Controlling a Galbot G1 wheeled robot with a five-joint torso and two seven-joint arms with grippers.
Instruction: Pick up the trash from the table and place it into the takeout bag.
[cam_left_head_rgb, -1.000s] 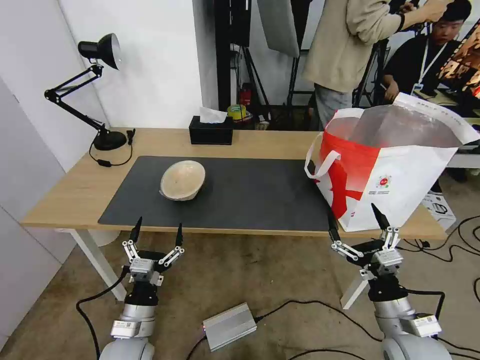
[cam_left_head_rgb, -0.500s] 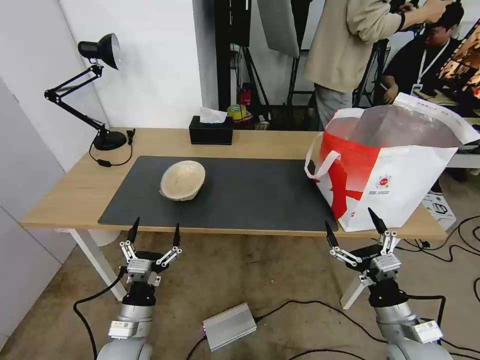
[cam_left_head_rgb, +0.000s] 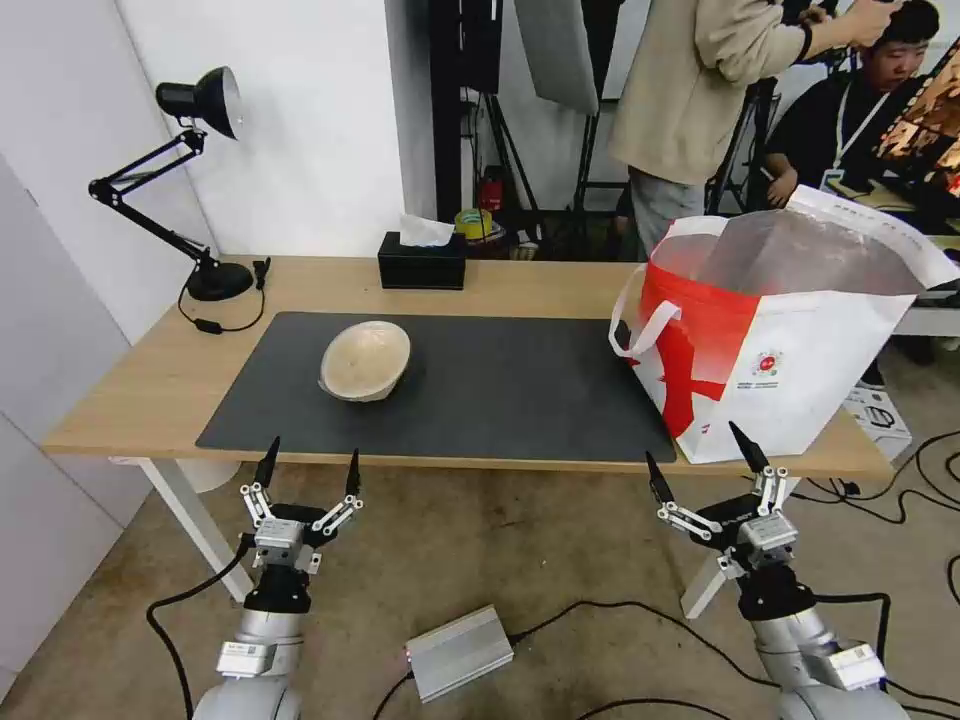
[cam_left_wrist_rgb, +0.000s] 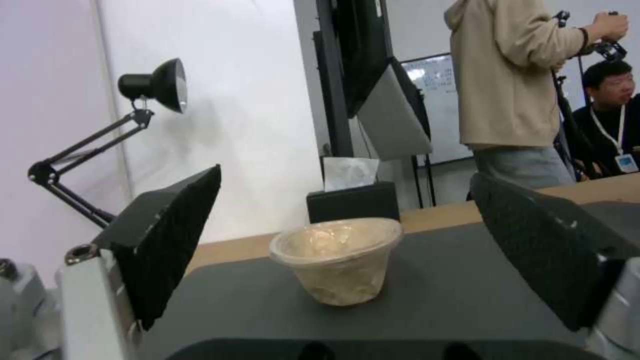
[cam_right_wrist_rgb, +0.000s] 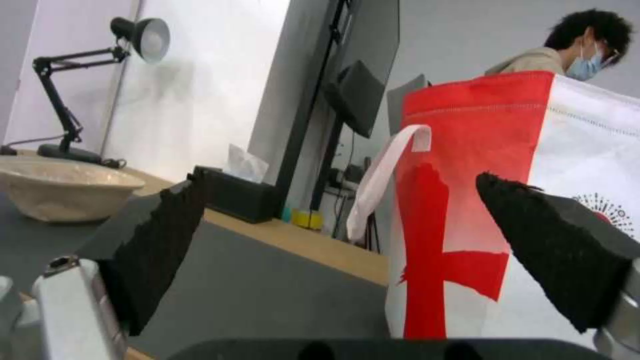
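Hanging spread and empty in front of the table (cam_left_head_rgb: 150, 390) edge, left gripper (cam_left_head_rgb: 307, 468) and right gripper (cam_left_head_rgb: 700, 462) leave one beige bowl (cam_left_head_rgb: 365, 360) on the mat (seemingly the last piece), well apart from the takeout bag (cam_left_head_rgb: 790, 350).

Silver arms, black cables; left pincer (cam_left_head_rgb: 309, 472) black-tipped.

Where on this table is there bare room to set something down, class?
The dark mat lies bare between the beige bowl and the takeout bag. Bare wood shows between the lamp base and the mat's edge. The bag crowds the table's right end; the tissue box takes the back edge.
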